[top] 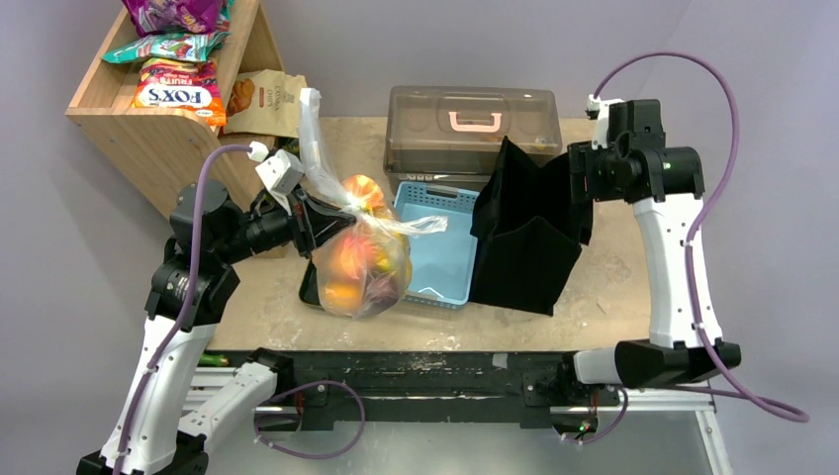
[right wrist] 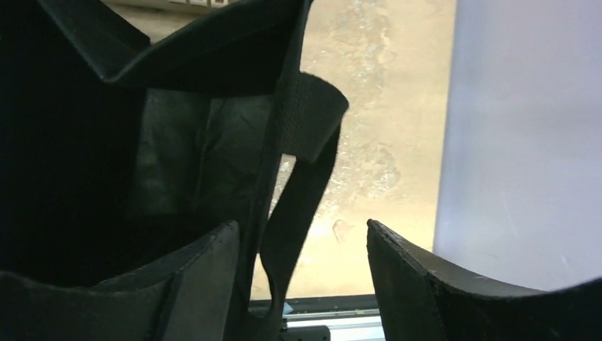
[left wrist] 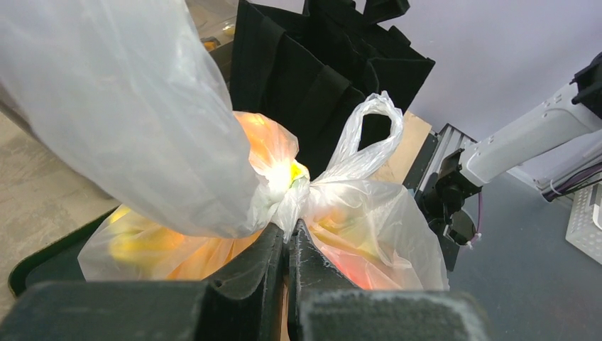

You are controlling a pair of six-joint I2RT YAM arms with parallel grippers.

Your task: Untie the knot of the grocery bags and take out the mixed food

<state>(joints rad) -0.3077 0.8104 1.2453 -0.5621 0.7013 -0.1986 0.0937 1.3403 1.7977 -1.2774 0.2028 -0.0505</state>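
Knot [left wrist: 280, 200] pinched tight in left tool [left wrist: 287, 233] | right tool [right wrist: 299, 238] open by black bag [top: 524, 233] — should tug free loop [top: 425, 225] gently, sideways

From my left gripper [left wrist: 287, 234], the knot [left wrist: 284, 195] is right at the tips, with the bag [left wrist: 369, 213] just past it hanging above a tray [top: 308, 289] and the tote [left wrist: 319, 78] behind that. Basket [top: 435, 259] sits between bag and tote, box [top: 470, 119] behind it. Over at my right gripper [right wrist: 302, 273], the tote's strap [right wrist: 298, 206] hangs between its fingers [right wrist: 199, 284].
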